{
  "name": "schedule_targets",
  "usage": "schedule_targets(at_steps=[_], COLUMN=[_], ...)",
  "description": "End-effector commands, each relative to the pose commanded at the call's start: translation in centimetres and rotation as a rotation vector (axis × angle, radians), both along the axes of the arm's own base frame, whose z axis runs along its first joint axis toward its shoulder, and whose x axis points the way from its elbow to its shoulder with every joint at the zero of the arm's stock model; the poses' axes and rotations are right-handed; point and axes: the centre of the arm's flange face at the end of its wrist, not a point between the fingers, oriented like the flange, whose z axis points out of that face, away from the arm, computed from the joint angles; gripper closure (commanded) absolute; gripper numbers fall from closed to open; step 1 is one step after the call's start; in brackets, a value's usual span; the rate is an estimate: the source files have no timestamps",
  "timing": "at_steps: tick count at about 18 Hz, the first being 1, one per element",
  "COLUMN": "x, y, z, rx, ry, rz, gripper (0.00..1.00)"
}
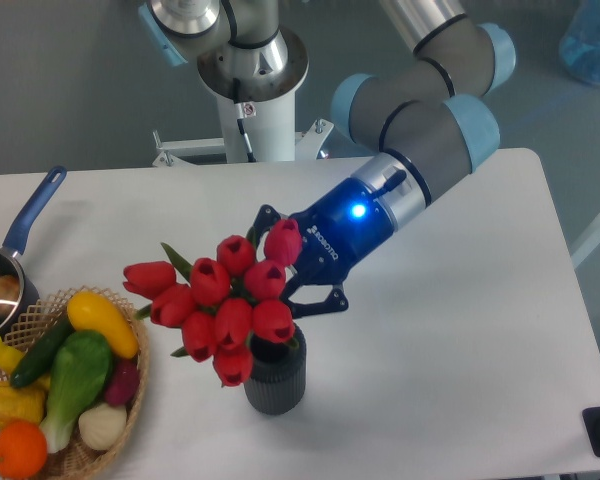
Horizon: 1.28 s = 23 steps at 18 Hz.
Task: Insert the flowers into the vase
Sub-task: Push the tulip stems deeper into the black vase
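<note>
The flowers (220,305) hang in my gripper (285,275), a bunch of red tulips tipped over to the left, their buds spilling past the left rim of the vase (275,375) and partly covering its mouth. From the single fixed camera, my fingers are clamped on the stems just above and behind the vase; the stem ends themselves are hidden behind the buds, so I cannot tell whether they sit inside the mouth or only above it.

The bunch is wider than the vase and leans hard to one side. If I let go now, I judge the weight of the heads could tip the small ribbed cylinder over toward the basket (130,340), or the stems could slide out. Pressing down off-centre could also shove the vase along the table (460,330).
</note>
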Motion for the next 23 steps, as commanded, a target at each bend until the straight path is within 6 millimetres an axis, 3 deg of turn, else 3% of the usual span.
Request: schedule_targets(at_steps=[6, 23], x=[-1.3, -0.2], y=[-0.4, 1.8], z=[-0.8, -3.5], rx=[0.025, 0.005], ry=[-0.023, -0.06], rz=[0.002, -0.034], gripper=[0.96, 0.95])
